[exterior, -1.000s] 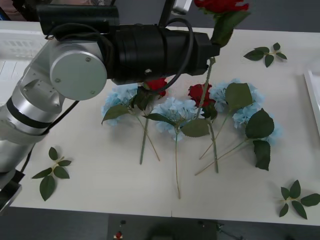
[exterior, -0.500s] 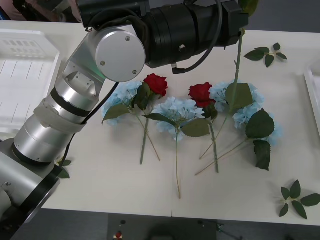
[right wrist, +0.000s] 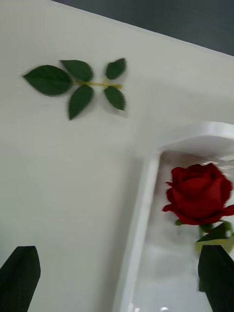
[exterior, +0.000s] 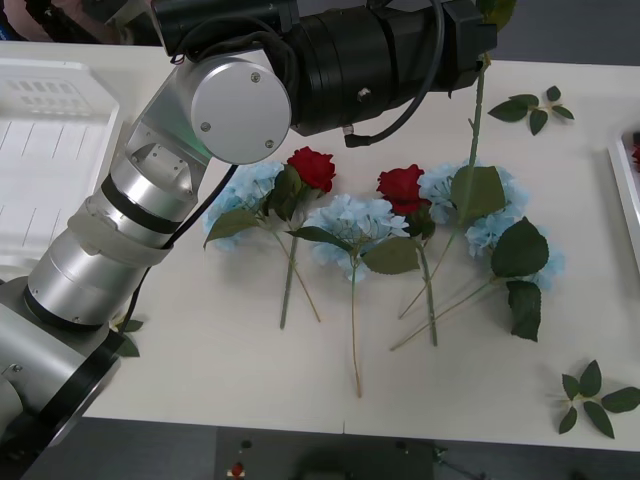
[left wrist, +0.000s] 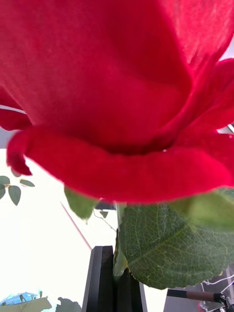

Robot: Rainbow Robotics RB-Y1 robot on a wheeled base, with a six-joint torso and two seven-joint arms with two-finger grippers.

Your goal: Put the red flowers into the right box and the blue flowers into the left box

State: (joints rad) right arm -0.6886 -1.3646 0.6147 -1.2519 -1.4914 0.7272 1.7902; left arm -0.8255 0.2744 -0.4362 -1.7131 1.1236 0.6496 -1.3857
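Red petals fill my left wrist view: the left hand (left wrist: pixel 114 280) is pinching a rose (left wrist: pixel 112 87) by its stem just under the bloom, fingers pressed together on it. In the front view that stem (exterior: pixel 476 110) hangs nearly straight down from the arm at the far edge of the worktop (exterior: pixel 200 370), its long axis close to vertical, tip over the blue flowers (exterior: pixel 490 225).

My right hand (right wrist: pixel 117 278) is spread wide, holding nothing, above the right box (right wrist: pixel 141 219). One rose (right wrist: pixel 199 194) lies inside that box near its corner, bloom toward the corner and stem running back toward the hand. A leaf sprig (right wrist: pixel 80 85) lies on the worktop beside the box.

Two more roses (exterior: pixel 312 168) lie among the blue heads mid-worktop, blooms away from me, stems pointing toward me. The left box (exterior: pixel 55 150) sits at the far left. I can read no writing or labels anywhere.
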